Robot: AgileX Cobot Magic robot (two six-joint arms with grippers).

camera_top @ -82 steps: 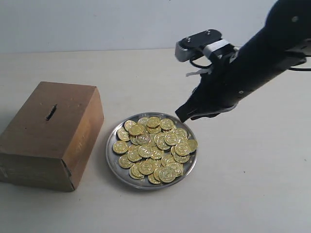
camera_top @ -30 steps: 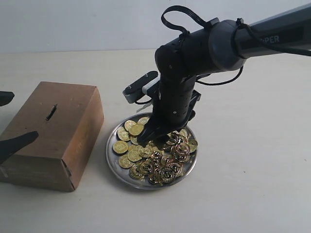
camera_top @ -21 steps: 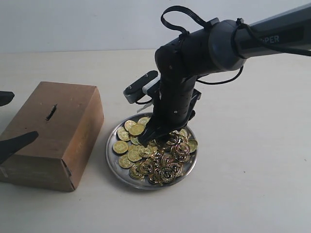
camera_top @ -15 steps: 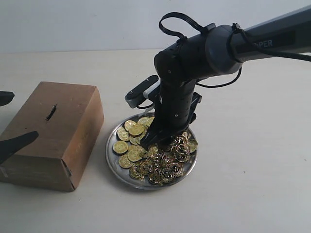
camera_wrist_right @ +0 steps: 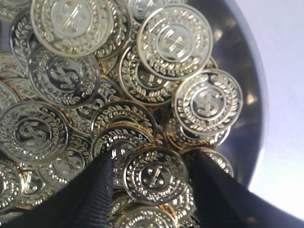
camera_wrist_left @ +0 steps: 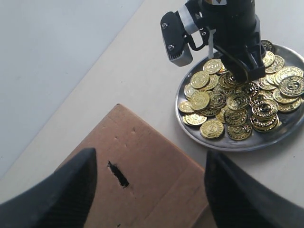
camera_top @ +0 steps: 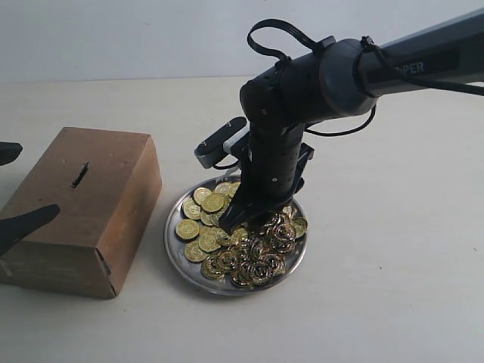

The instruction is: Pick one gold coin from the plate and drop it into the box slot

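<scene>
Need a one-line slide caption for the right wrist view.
Right gripper, fingers apart, straddles one gold coin among many in the silver plate.

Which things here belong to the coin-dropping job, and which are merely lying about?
Job: gold coins, plate, box, slot, right gripper down among the coins, left gripper above the box.
Lying about: only the table and wall as backdrop.

Right gripper (camera_wrist_right: 154, 179) pointed down, narrowly parted; left gripper (camera_wrist_left: 148, 190) widely spread.
</scene>
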